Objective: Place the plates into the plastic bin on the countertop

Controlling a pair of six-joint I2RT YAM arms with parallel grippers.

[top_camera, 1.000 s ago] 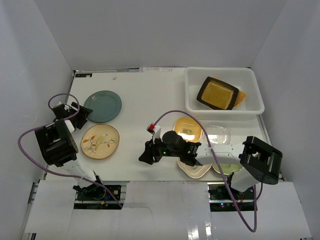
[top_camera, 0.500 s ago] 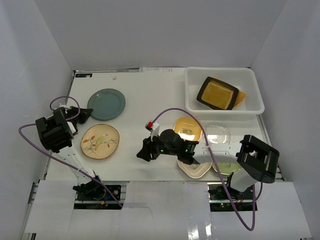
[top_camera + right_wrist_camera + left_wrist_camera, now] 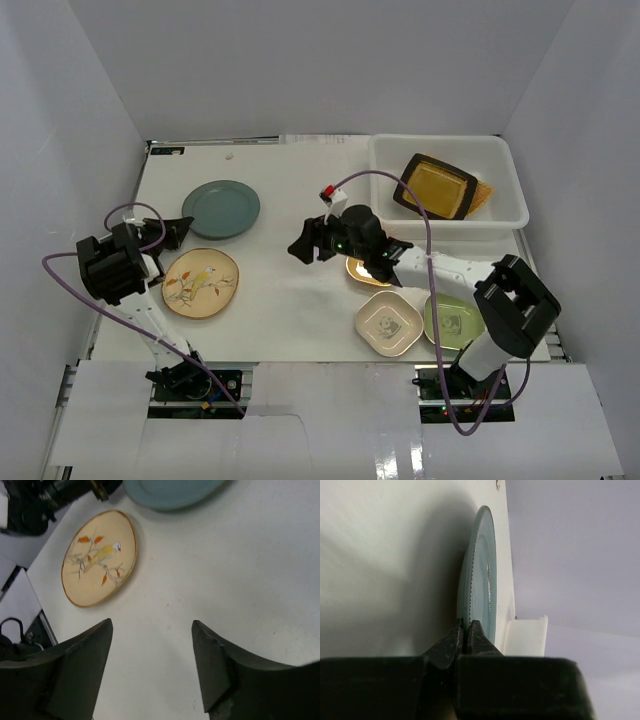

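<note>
On the countertop (image 3: 290, 200), the plastic bin (image 3: 450, 222) sits far right, holding a black-rimmed yellow plate (image 3: 435, 187). The teal plate (image 3: 221, 208) is far left, its rim pinched tight by the left gripper (image 3: 466, 630). The right gripper (image 3: 151, 625) hangs mid-table, spread wide and empty.

Lab rig w/ white walls (image 3: 320, 70) round countertop (image 3: 290, 290)

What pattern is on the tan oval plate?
The plate shows a yellow bird with orange leaves; clearest in right wrist view.
</note>
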